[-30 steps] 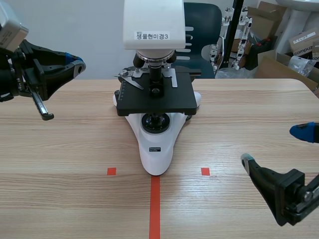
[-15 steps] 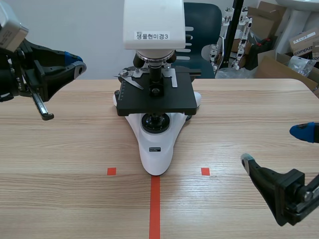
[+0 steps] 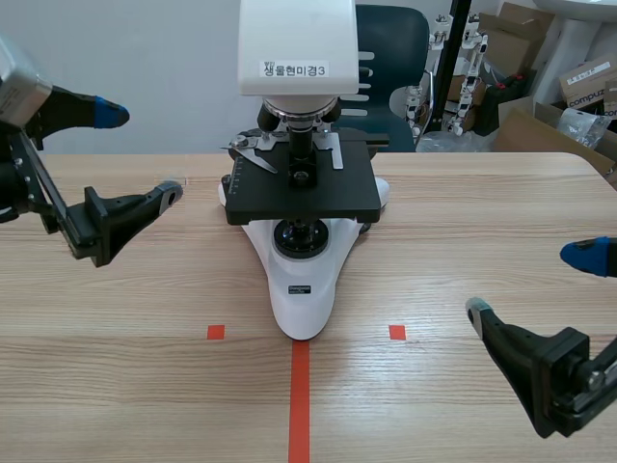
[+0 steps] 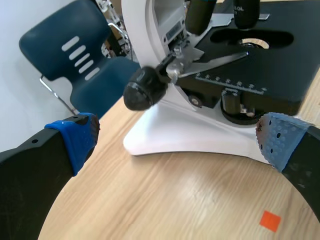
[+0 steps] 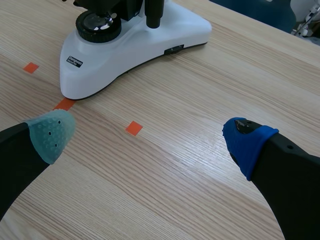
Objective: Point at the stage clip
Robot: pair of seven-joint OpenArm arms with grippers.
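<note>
Your left end effector (image 3: 143, 152) hangs above the bench (image 3: 116, 280) with its fingers spread wide, one blue-tipped finger high and the other lower, both aimed toward the microscope (image 3: 301, 222). The stage clip (image 3: 255, 156) is ahead of it, a thin silver arm lying on the rear corner of the black stage (image 3: 318, 193) on the side nearest this end effector. Nothing sits between the fingers, and they are apart from the microscope.

The left wrist view gives you what the scene view does not: the left end effector (image 4: 180, 137) frames the microscope's white foot, and beyond it the stage clip (image 4: 212, 62) shows clearly, pivoting from a bracket beside a round black knob (image 4: 145, 89) and reaching across the stage above a white scale. A blue chair (image 4: 75, 60) stands off past the blue-padded finger.

Your right end effector (image 3: 532, 283) is well above the bench, well apart from the microscope, fingers spread. Its own view shows the right end effector (image 5: 148, 135) with an orange square mark on the bench between the fingers and the microscope's foot ahead; the clip is out of that view.

Only the scene view shows the cardboard boxes (image 3: 559, 106) behind the bench.
</note>
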